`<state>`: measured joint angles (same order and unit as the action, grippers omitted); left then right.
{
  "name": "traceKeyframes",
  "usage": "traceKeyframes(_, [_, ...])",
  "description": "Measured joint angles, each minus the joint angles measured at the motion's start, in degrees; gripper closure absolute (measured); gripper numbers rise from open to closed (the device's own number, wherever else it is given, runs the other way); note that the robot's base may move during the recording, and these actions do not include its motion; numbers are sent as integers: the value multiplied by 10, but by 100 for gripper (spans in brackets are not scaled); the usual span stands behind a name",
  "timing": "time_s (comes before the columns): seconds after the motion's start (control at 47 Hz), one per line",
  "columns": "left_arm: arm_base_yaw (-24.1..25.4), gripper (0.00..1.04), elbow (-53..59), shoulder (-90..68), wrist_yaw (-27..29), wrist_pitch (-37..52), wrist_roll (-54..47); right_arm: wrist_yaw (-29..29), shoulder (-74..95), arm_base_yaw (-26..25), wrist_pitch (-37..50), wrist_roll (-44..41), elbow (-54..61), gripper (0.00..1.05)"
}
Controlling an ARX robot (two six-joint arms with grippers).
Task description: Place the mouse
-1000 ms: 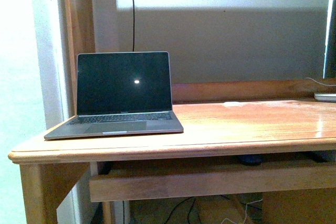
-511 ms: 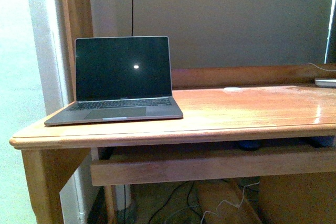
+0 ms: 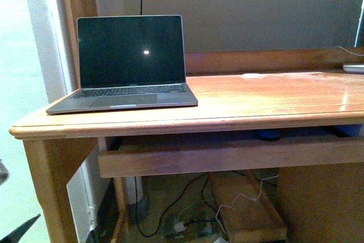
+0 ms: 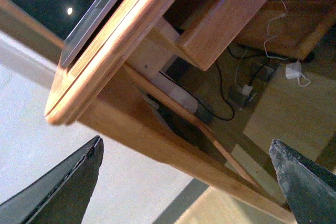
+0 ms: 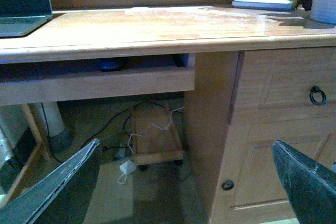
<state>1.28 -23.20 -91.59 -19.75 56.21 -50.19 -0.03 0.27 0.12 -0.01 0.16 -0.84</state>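
Observation:
The mouse (image 3: 267, 135) is a small dark rounded shape on the pull-out shelf (image 3: 227, 156) under the desktop, mostly hidden in shadow. It also shows in the right wrist view (image 5: 111, 65). My left gripper (image 4: 185, 142) is open and empty, low beside the desk's left corner; one fingertip (image 3: 20, 229) shows at the front view's lower left. My right gripper (image 5: 186, 142) is open and empty, low in front of the desk, well short of the mouse.
An open laptop (image 3: 131, 66) stands on the wooden desk (image 3: 256, 103) at the left. A small white disc (image 3: 250, 75) lies near the back. A cabinet door and drawer (image 5: 283, 93) are at the right. Cables and a wooden box (image 3: 244, 209) lie on the floor underneath.
The front view has tilted downward: the desk sits higher in the picture and more floor shows. A left fingertip has come into view at the lower left.

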Motion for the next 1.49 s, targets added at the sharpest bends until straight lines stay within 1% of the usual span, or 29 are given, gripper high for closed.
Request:
traceKeyframes(0.191, [-7, 8, -73, -97, -18, 13, -111, 0, 0, 0, 0, 0, 0, 7])
traceKeyframes(0.468, [-19, 8, -184, -197, -33, -3, -213, 0, 0, 0, 0, 0, 0, 7])
traceKeyframes(1.043, [-68, 8, -332, -317, -72, -28, -268, 0, 0, 0, 0, 0, 0, 7])
traceKeyframes(1.319, [-77, 8, -398, -376, -73, -51, -314, 0, 0, 0, 0, 0, 0, 7])
traceKeyframes(1.489, [-81, 8, -414, -398, -71, -56, -357, 0, 0, 0, 0, 0, 0, 7])
